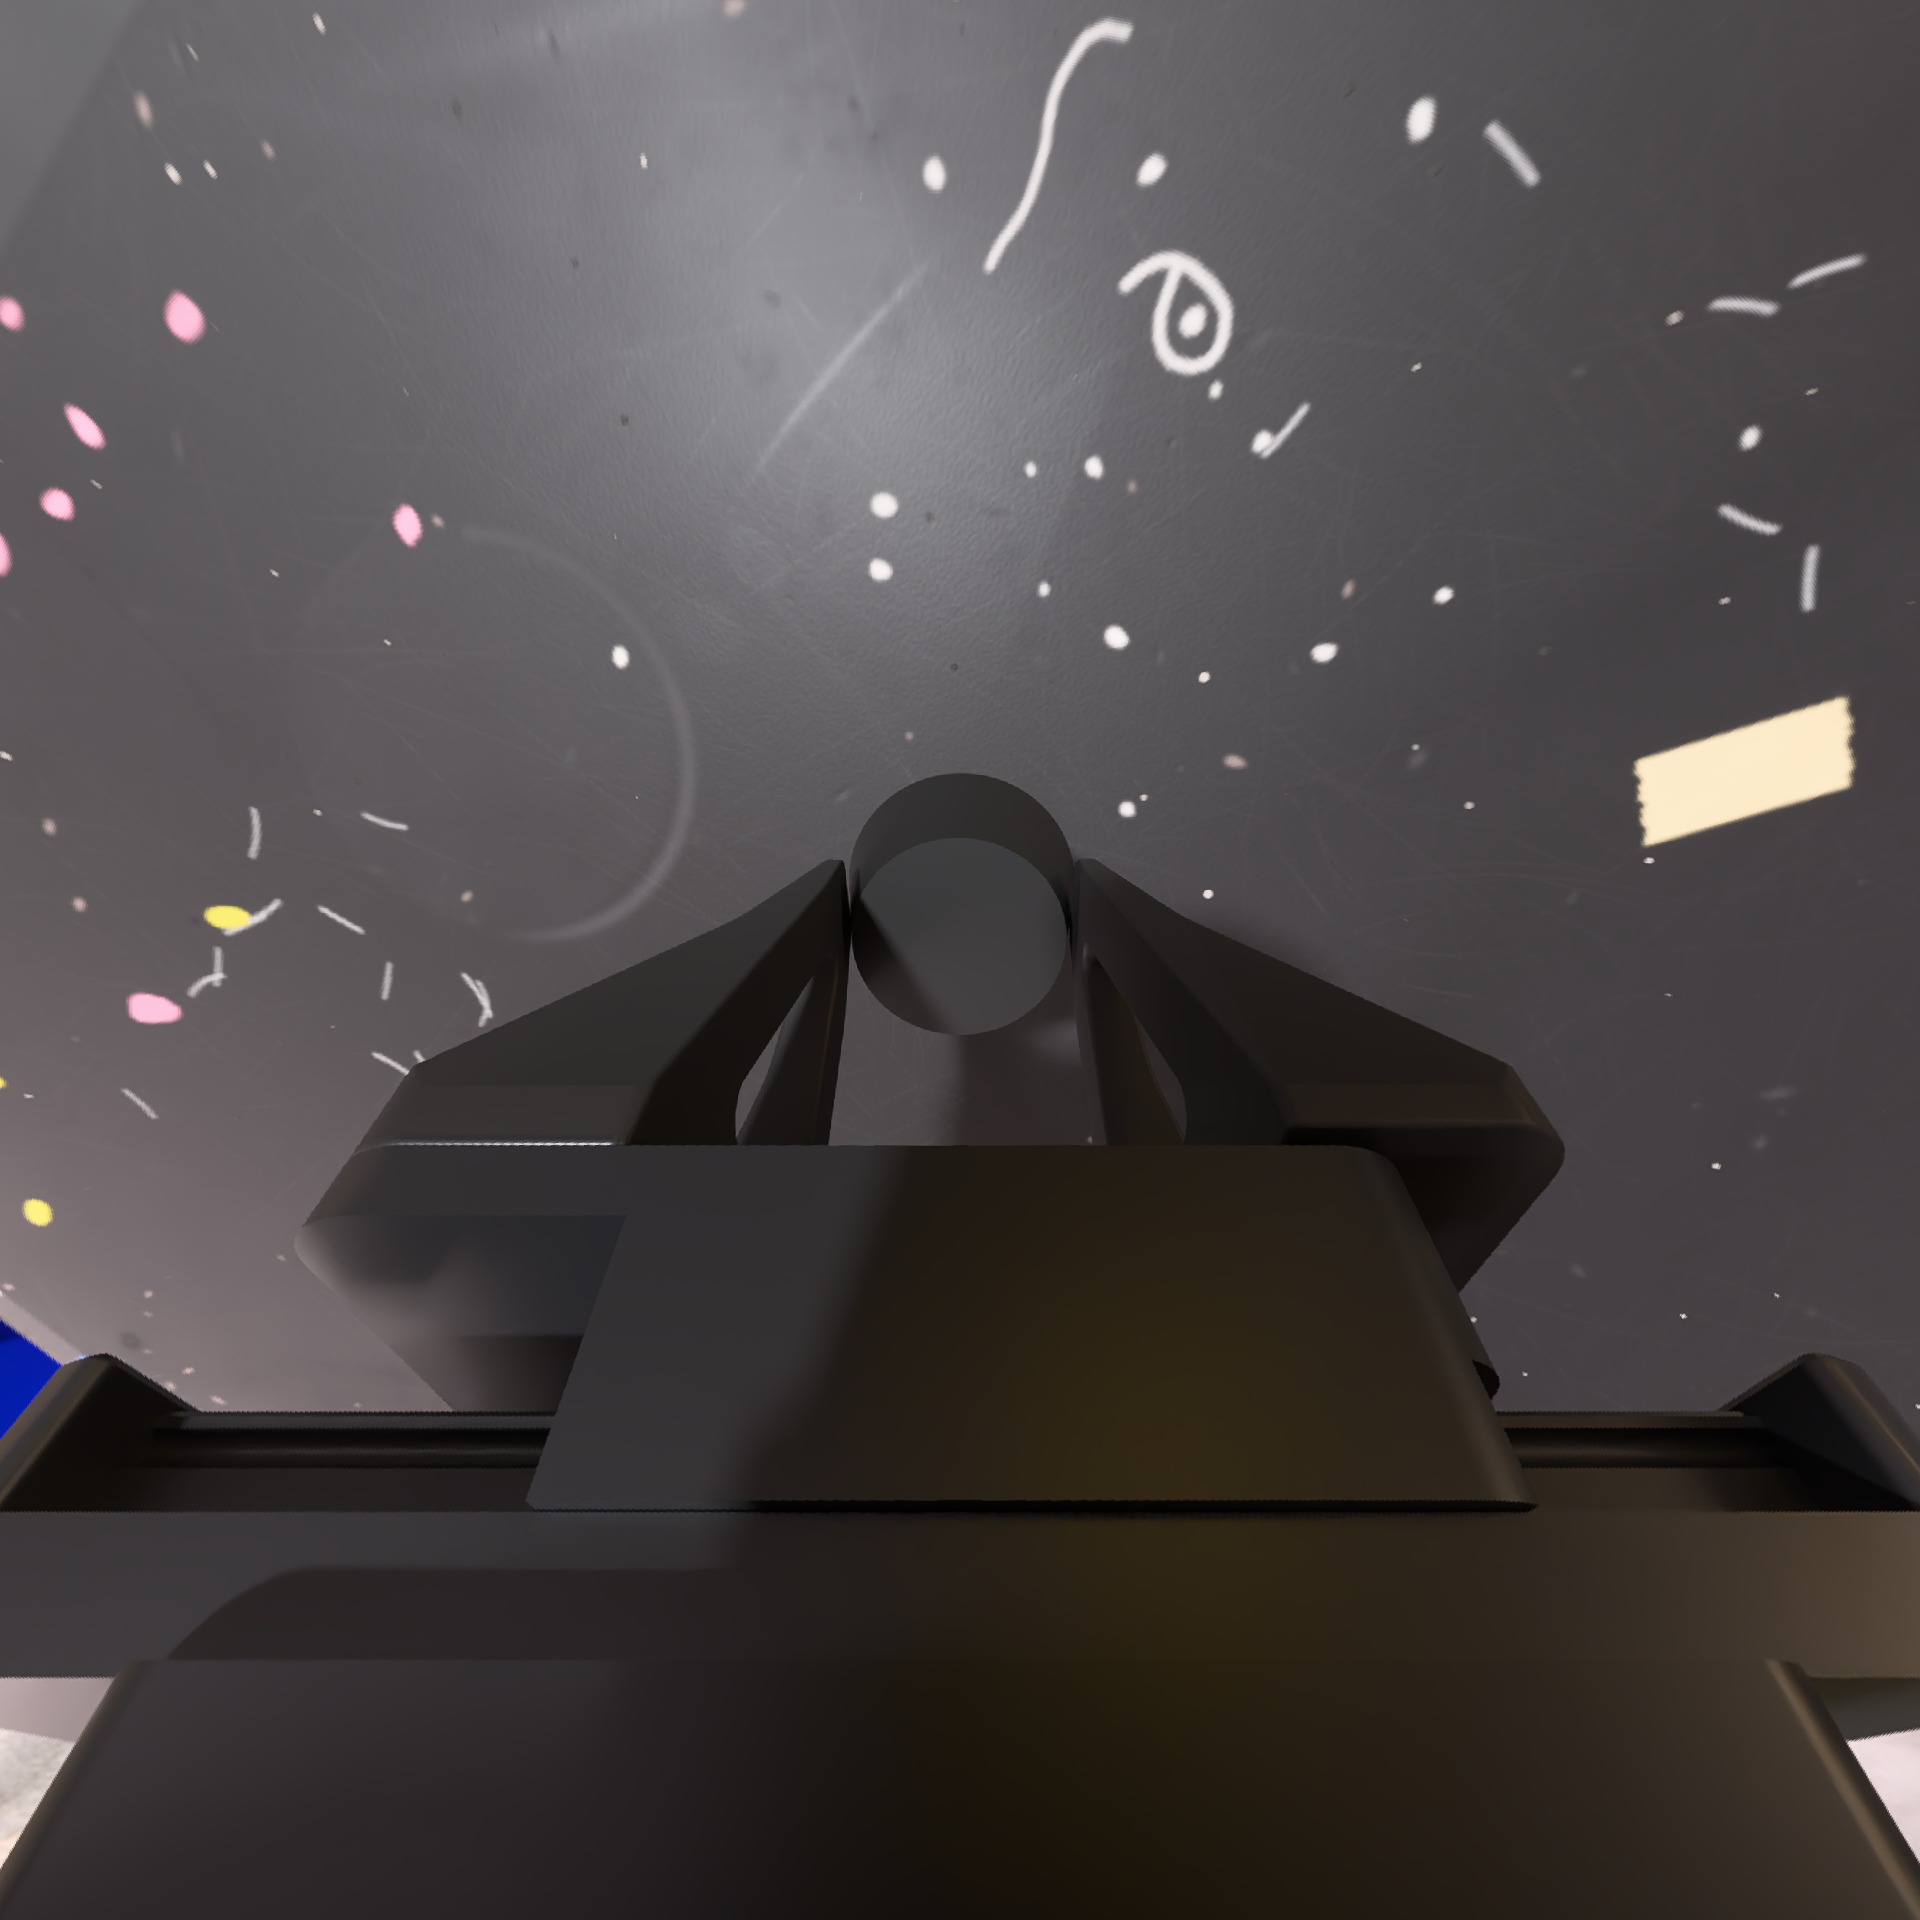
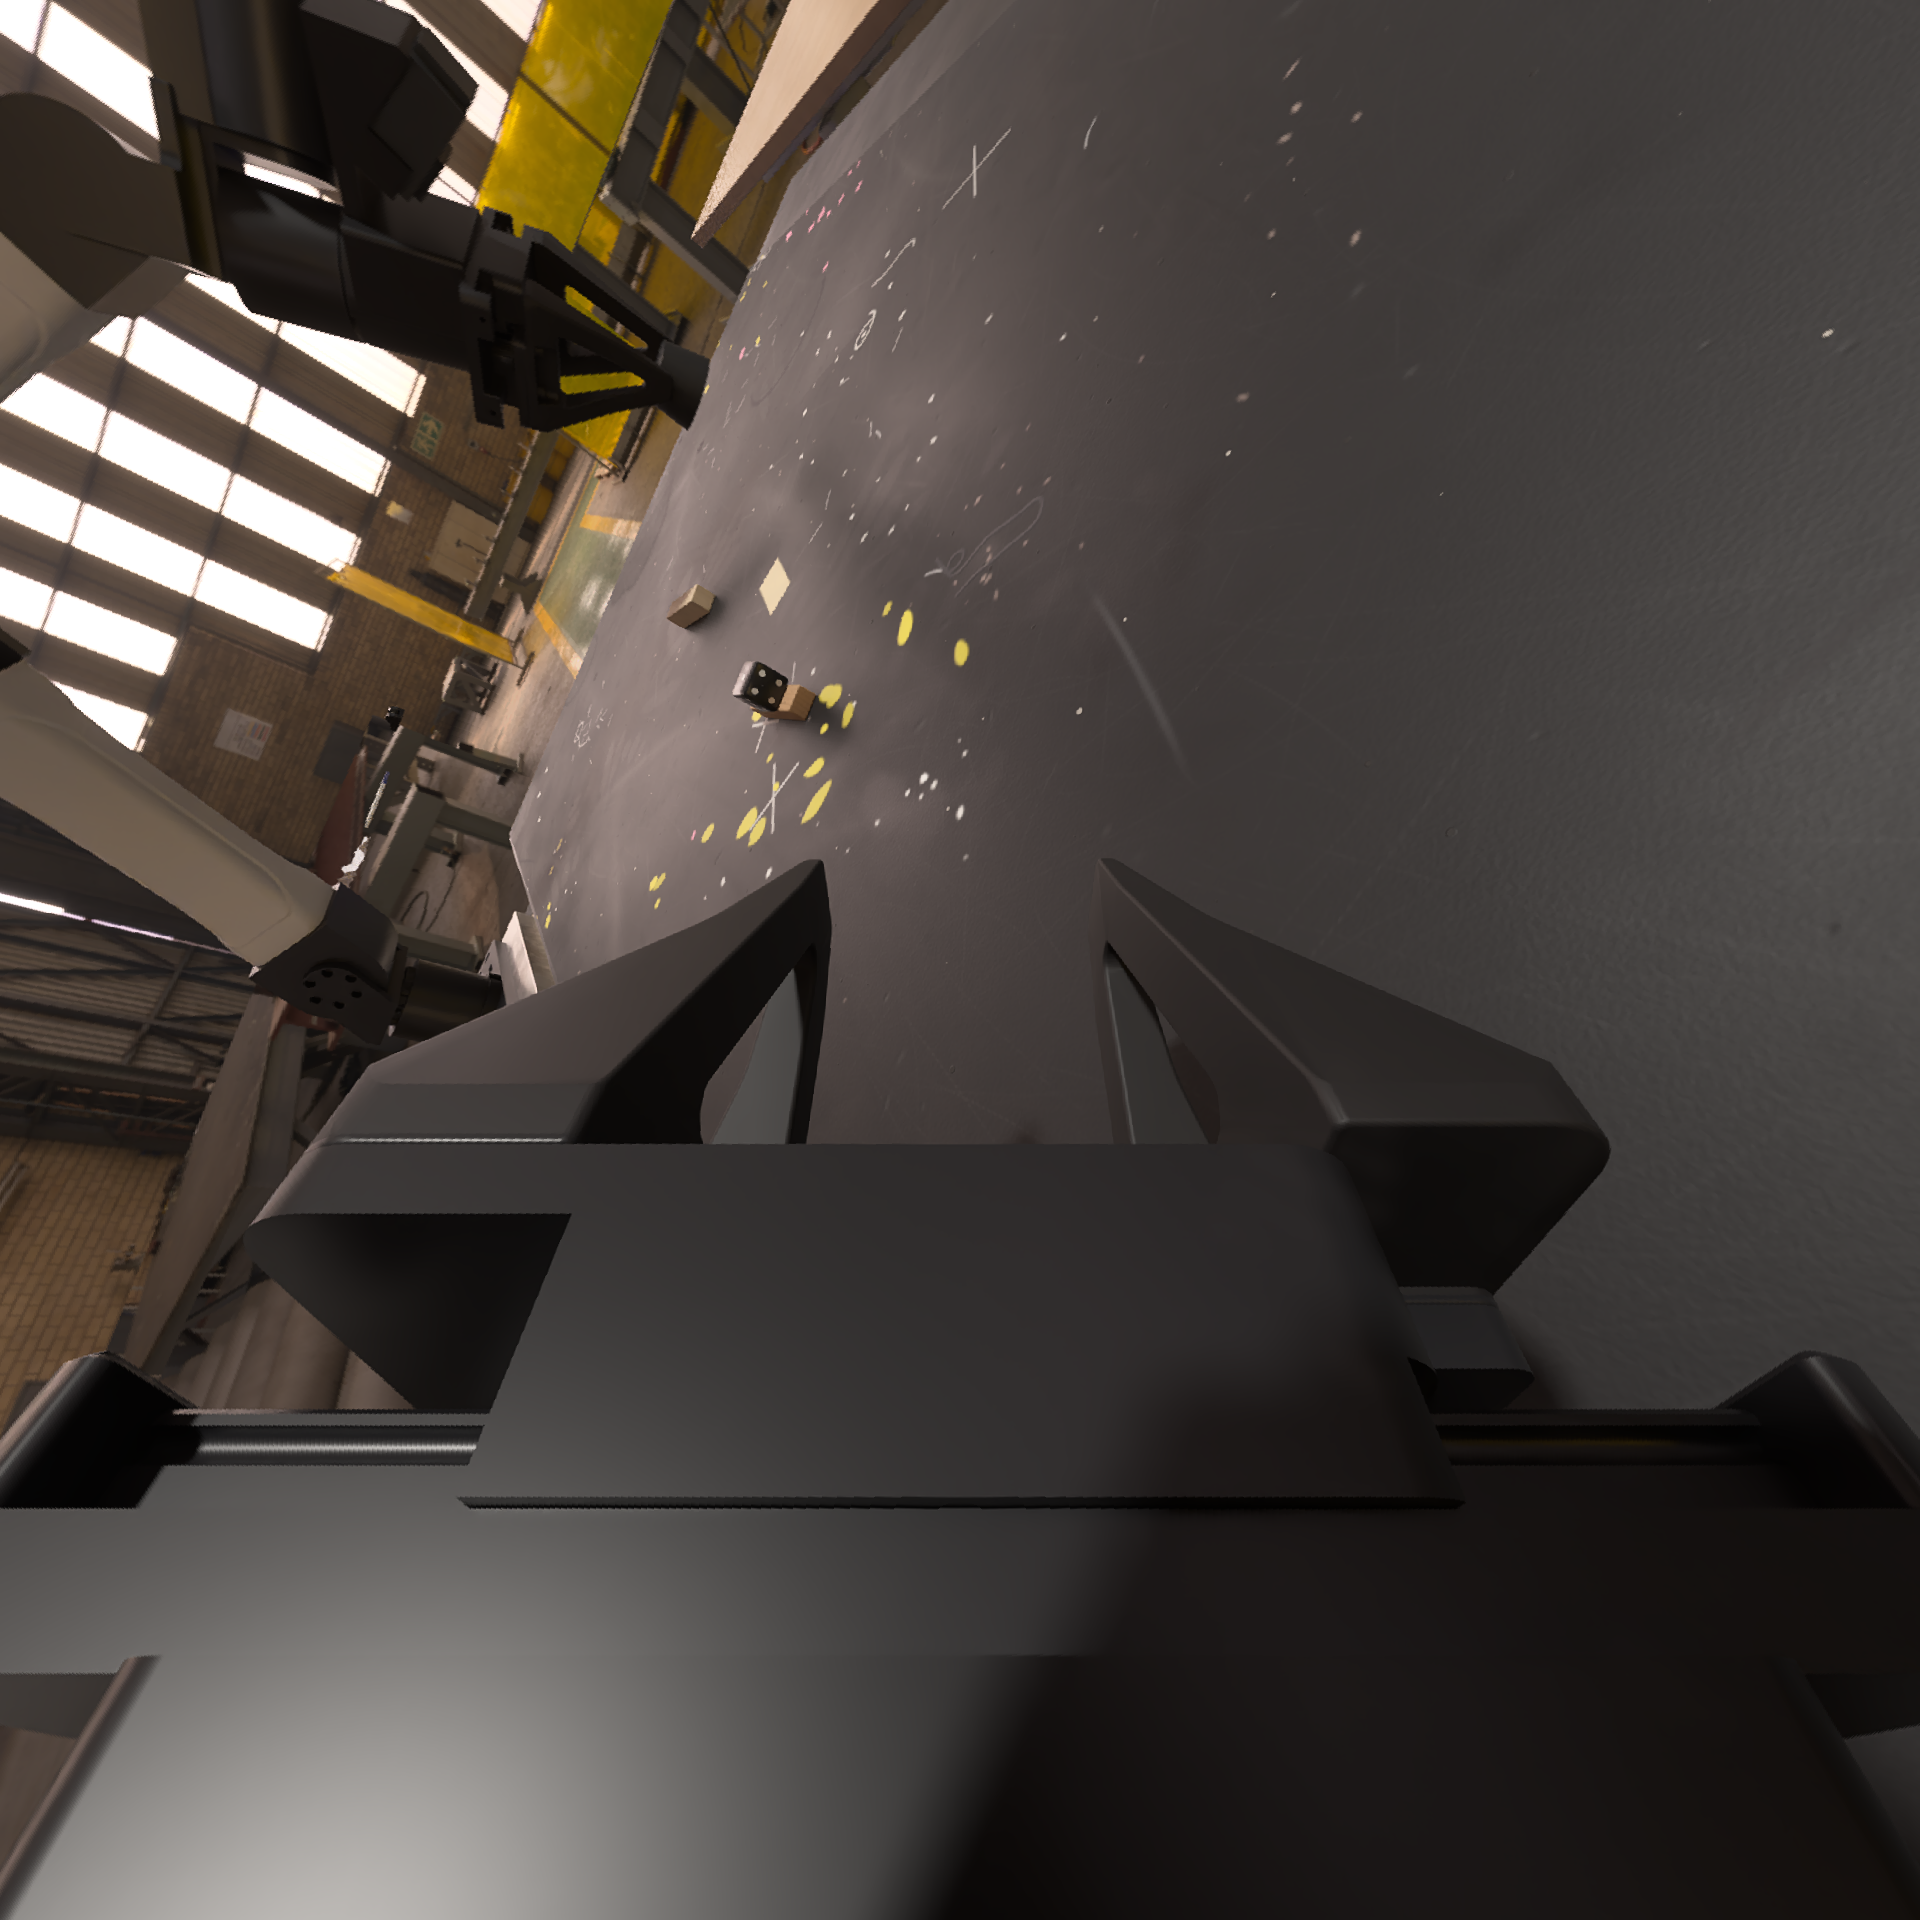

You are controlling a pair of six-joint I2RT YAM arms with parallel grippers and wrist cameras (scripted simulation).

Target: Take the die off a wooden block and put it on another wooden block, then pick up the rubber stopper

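Matte black claw [image 1: 958, 894], wedge-shaped fingers [image 1: 748, 997]

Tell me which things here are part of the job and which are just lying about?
Part of the job:
- rubber stopper, dark cylinder gripped between the left gripper jaws
- black die sitting on a wooden block
- second wooden block, bare
- right gripper, open, holding nothing

Just lying about:
- cream tape strip
- paint specks and chalk marks on the dark table
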